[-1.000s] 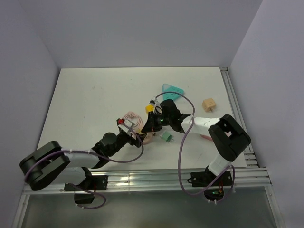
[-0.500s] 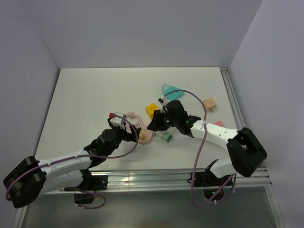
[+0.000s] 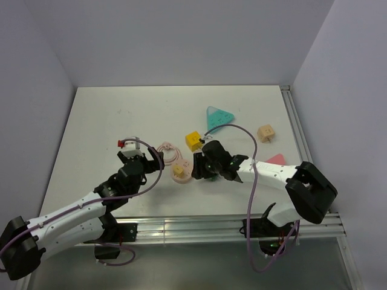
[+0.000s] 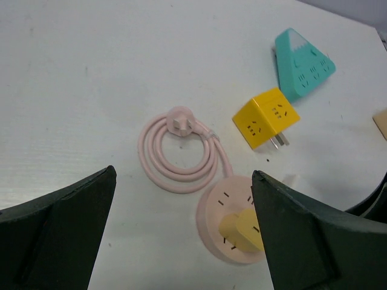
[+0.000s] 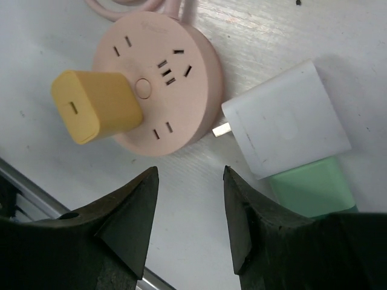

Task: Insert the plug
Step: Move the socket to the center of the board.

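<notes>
The mint-green plug [image 5: 311,188] lies on the table against a white block [image 5: 284,118], half hidden by my right finger; the arm covers it in the top view. My right gripper [image 5: 189,178] [image 3: 197,170] hovers open and empty just beside the round pink socket [image 5: 175,115] [image 3: 181,175]. A small orange-yellow piece [image 5: 97,106] sits on the socket's face. My left gripper [image 4: 184,178] [image 3: 140,158] is wide open and empty, left of the socket [image 4: 216,202] and apart from it.
The socket's pink cable [image 4: 175,157] lies coiled to its left. A yellow cube [image 3: 194,140] and a teal triangle [image 3: 217,116] lie behind the socket. A tan cube [image 3: 265,133] and a pink piece [image 3: 276,159] are to the right.
My right gripper has opened and shifted toward the near side, down beside the socket and over the green plug. My left gripper has drawn back to the left, away from the socket.
</notes>
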Robot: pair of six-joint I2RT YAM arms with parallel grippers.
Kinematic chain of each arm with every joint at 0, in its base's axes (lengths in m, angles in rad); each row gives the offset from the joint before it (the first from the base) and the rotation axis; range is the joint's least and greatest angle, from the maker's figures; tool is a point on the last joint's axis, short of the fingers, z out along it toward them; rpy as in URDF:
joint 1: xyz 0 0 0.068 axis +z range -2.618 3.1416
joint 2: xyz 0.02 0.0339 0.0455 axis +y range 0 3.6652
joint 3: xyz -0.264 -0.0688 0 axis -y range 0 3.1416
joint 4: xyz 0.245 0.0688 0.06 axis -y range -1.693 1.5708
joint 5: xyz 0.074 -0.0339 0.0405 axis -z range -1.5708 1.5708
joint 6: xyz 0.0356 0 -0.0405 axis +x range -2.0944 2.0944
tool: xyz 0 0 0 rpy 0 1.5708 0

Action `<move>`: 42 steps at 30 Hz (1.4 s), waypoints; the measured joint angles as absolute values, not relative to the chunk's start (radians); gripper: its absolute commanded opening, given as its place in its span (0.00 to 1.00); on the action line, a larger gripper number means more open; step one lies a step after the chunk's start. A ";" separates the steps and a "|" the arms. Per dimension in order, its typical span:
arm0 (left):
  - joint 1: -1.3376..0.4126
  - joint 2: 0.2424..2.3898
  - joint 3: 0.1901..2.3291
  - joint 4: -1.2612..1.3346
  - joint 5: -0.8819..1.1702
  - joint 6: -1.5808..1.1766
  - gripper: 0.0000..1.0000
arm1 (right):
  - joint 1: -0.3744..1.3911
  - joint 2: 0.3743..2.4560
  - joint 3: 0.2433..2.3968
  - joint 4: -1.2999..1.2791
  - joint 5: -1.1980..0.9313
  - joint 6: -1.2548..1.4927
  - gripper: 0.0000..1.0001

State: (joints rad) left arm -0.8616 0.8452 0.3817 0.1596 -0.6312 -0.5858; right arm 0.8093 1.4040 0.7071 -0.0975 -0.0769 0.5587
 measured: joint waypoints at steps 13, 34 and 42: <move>-0.810 0.703 0.406 -0.036 -0.711 -0.648 0.99 | 0.905 1.727 0.954 -0.129 -0.044 0.579 0.42; -0.782 0.749 0.463 -0.070 -0.611 -0.644 1.00 | 0.958 1.416 0.850 -0.263 0.206 0.542 0.81; -0.782 0.779 0.509 -0.121 -0.588 -0.643 0.99 | 0.921 1.391 0.841 -0.396 0.387 0.556 0.81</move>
State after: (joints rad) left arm -0.7822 0.7792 0.5091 -0.1211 -0.5877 -0.6434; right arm 0.9211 1.3907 0.8406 -0.3962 0.3874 0.5556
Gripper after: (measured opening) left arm 0.995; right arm 0.814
